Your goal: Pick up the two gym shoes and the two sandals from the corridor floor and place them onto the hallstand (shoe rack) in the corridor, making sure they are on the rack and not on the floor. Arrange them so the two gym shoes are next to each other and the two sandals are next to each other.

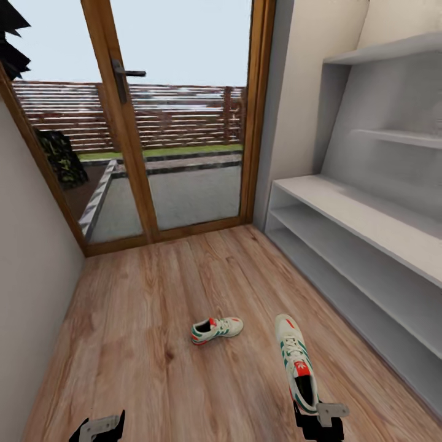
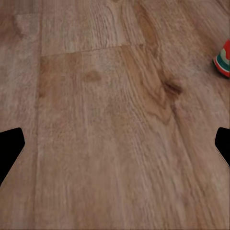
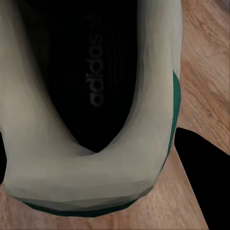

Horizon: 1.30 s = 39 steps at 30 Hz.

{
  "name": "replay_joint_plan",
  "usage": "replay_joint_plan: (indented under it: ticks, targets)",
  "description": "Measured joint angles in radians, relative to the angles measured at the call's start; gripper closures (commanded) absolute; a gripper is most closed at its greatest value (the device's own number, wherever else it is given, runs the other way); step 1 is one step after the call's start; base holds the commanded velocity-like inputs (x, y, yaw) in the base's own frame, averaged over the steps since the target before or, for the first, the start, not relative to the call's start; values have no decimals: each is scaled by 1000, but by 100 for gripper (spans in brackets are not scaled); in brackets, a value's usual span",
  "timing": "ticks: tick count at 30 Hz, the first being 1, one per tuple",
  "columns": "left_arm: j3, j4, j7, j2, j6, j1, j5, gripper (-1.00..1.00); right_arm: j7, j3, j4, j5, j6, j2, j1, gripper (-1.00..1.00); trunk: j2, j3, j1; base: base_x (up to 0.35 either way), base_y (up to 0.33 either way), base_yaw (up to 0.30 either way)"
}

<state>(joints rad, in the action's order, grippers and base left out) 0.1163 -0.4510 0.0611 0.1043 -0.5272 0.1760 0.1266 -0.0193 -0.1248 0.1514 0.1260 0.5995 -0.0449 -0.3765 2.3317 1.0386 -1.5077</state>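
Two white gym shoes with green stripes are in the head view. One gym shoe (image 1: 216, 329) lies on the corridor floor (image 1: 141, 344); its end (image 2: 223, 59) also shows in the left wrist view. The other gym shoe (image 1: 295, 362) looks larger and raised, toe pointing away. My right gripper (image 1: 319, 423) is shut on its heel (image 3: 91, 187), and one black finger (image 3: 203, 187) presses its side. My left gripper (image 1: 98, 426) hangs open above bare planks (image 2: 115, 143). The hallstand (image 1: 368, 221) runs along the right wall. The sandals are out of view.
A glass door with a wooden frame (image 1: 132, 153) closes the corridor's far end. A plain wall (image 1: 31, 276) bounds the left side. Stepped white shelves (image 1: 393, 138) hang above the hallstand. Wood floor stretches between the wall and the rack.
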Motion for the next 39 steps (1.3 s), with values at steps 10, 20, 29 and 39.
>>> replay_joint_plan:
  ticks: [10, 20, 29, 39]
  targets:
    - [0, 0, 0, 0, 0, 0, 0, -100, 0, 1, 0, 0, 1, 2, 0, 100, 0, -6, 0, 281, 230, -142]
    - [0, 0, 0, 0, 0, 0, 0, -100, 1, 1, 0, 1, 1, 0, 0, 100, 0, -6, 0, 263, 215, -10]
    - [0, 1, 0, 0, 0, 0, 0, -100, 1, 0, 1, 0, 2, 3, 0, 100, 0, -6, -1, 30, 24, 0]
    - [0, 1, 0, 0, 0, 0, 0, -100, 0, 0, 2, -1, 1, 3, 0, 100, 0, -7, -1, 1, 0, -34]
